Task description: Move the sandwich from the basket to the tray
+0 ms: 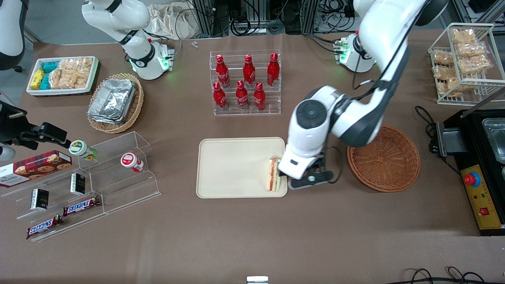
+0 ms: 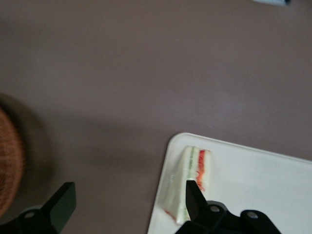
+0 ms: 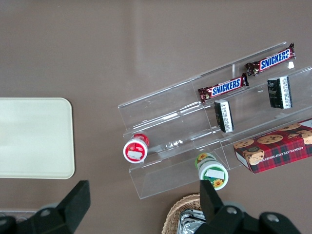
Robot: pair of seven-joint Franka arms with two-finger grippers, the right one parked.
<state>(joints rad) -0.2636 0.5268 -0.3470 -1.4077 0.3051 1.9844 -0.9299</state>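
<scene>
The sandwich (image 1: pixel 273 174) stands on its edge on the cream tray (image 1: pixel 236 165), just inside the rim nearest the basket. In the left wrist view the sandwich (image 2: pixel 192 178) shows its red and green layers on the tray (image 2: pixel 263 195). My left gripper (image 1: pixel 294 179) hovers over that tray rim, between tray and basket. It is open (image 2: pixel 129 204), its fingers spread wide and holding nothing; one fingertip (image 2: pixel 194 197) overlaps the sandwich in the view. The reddish-brown wicker basket (image 1: pixel 383 157) sits beside the tray with nothing in it, and its edge shows as the basket (image 2: pixel 7 165).
A clear rack of red cola bottles (image 1: pixel 246 83) stands farther from the front camera than the tray. Toward the parked arm's end are acrylic shelves with snacks (image 1: pixel 79 185), a tan basket of foil trays (image 1: pixel 114 102) and a white bin (image 1: pixel 63 75). A black appliance (image 1: pixel 479 165) sits beside the basket.
</scene>
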